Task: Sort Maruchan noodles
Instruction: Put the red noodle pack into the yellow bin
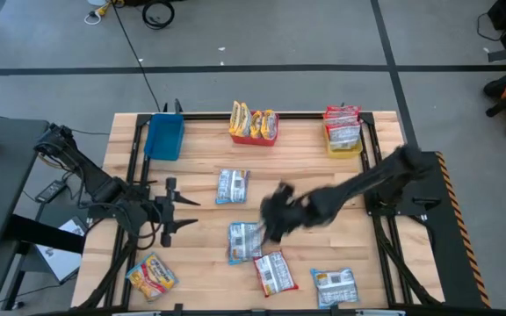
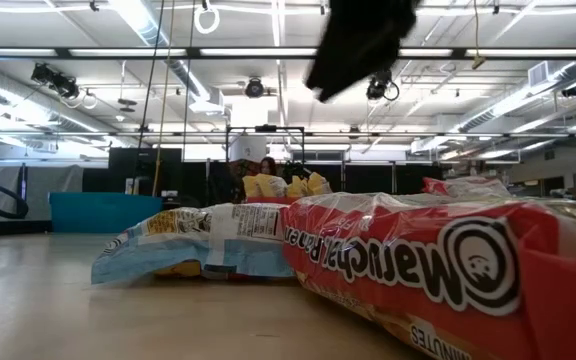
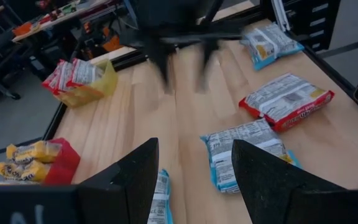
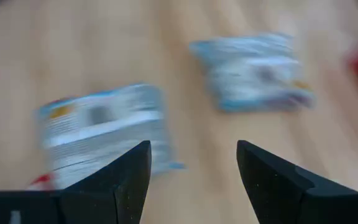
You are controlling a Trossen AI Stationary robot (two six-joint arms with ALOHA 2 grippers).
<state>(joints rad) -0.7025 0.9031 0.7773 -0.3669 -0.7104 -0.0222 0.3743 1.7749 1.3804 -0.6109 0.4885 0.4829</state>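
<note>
Loose noodle packets lie on the wooden worktop (image 1: 200,158). A blue-and-white packet (image 1: 233,186) sits just left of centre, a second blue-and-white packet (image 1: 244,241) at 6 o'clock from it, a red-and-white packet (image 1: 275,273) next toward the near edge, a third blue packet (image 1: 335,285) at the near right, and a yellow-orange packet (image 1: 151,276) at the near left corner. Along the far edge stand a blue bin (image 1: 164,137), a red bin (image 1: 255,133) holding yellow-orange packets, and a yellow bin (image 1: 344,140) holding red-and-white packets.

Bare wood is open between the centre packets and the far bins, and along the left side ahead of the left tool.

In the low view the red-and-white packet fills the near right and hides most of what lies behind it. The right wrist view is blurred.

The right tool (image 1: 275,215) hangs over mid-worktop, just right of the second blue packet; its fingers (image 4: 120,180) stand spread, holding nothing. The left tool (image 1: 183,213) waits at the left side, fingers (image 3: 263,168) spread, empty.
</note>
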